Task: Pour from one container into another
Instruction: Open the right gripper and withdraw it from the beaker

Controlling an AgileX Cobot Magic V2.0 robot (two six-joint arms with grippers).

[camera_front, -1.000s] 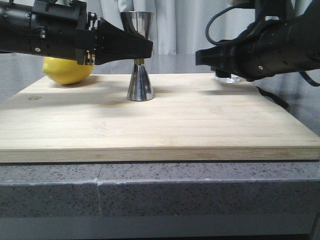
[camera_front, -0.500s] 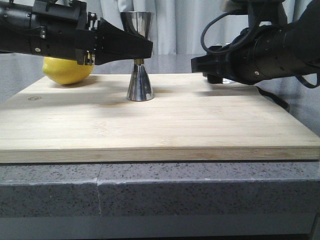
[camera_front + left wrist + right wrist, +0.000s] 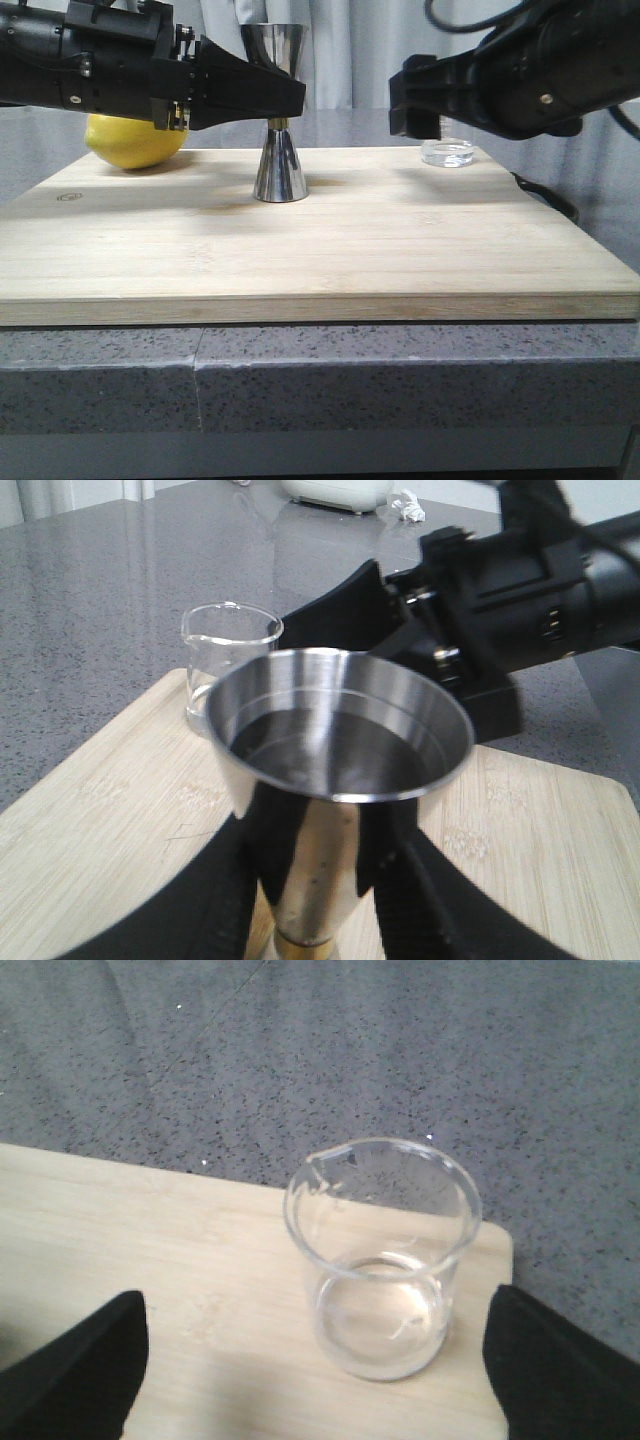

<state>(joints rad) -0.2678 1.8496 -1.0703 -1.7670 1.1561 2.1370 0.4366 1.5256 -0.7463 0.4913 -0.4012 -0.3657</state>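
Standing upright near the cutting board's (image 3: 300, 240) far right corner, the glass beaker (image 3: 381, 1257) is untouched just beyond the right gripper's (image 3: 310, 1360) wide-open jaws, spout toward the far edge. The steel jigger (image 3: 279, 110), axis vertical, is being clamped at its waist by the left gripper (image 3: 285, 100).

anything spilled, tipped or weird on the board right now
Nothing stands out. The glass beaker stands upright near the cutting board's far corner, the steel jigger is upright too, and no spill shows on the wood.
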